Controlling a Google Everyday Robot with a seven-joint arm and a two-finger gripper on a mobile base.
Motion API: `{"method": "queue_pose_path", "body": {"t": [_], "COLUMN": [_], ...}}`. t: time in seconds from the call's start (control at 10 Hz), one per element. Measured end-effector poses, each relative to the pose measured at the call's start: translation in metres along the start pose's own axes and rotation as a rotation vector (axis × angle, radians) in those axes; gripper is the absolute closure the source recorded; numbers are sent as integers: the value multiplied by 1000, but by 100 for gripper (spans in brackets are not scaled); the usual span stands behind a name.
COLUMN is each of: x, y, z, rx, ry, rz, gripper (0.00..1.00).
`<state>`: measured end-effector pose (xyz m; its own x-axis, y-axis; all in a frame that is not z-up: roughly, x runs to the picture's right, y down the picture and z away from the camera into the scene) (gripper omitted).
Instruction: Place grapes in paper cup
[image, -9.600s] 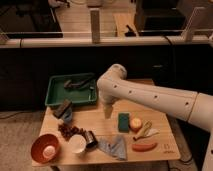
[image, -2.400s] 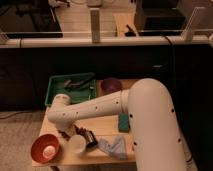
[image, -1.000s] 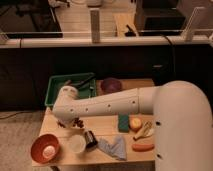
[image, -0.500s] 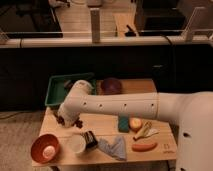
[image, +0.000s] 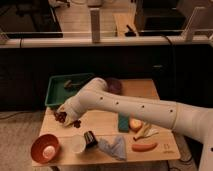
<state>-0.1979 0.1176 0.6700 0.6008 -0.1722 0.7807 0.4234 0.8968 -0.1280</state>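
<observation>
My gripper (image: 63, 116) is at the table's left side, at the end of the white arm that reaches in from the right. It is shut on the grapes (image: 62, 119), a small dark red-purple bunch that hangs just below the fingers. A few berries (image: 76, 122) trail to the right. The white paper cup (image: 77, 144) stands upright near the front edge, below and a little right of the gripper, and nothing touches it.
An orange bowl (image: 39, 150) with a white ball sits front left. A black cylinder (image: 90, 139) and a blue cloth (image: 114, 148) lie right of the cup. A green tray (image: 56, 91) and purple bowl (image: 114, 85) are at the back. A sponge (image: 123, 123) and food items lie right.
The gripper has moved slightly up and to the left with the grapes in it, and the arm has swung lower across the table. The cup and bowls have not moved.
</observation>
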Motion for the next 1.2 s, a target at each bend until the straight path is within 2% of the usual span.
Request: {"method": "queue_pose_path", "body": {"t": [0.1,0.3,0.6,0.9,1.2], "x": [-3,-14,-31,-42,-54], "y": [0,2,14,32,45], "z": [-12,-25,-42,-55,-65], "rx": [40,94,180,236,267], "ry": [-47,-126,-291,-383,-430], "rz": [7,7,17,26,20], "gripper": [100,100,100,100,100]}}
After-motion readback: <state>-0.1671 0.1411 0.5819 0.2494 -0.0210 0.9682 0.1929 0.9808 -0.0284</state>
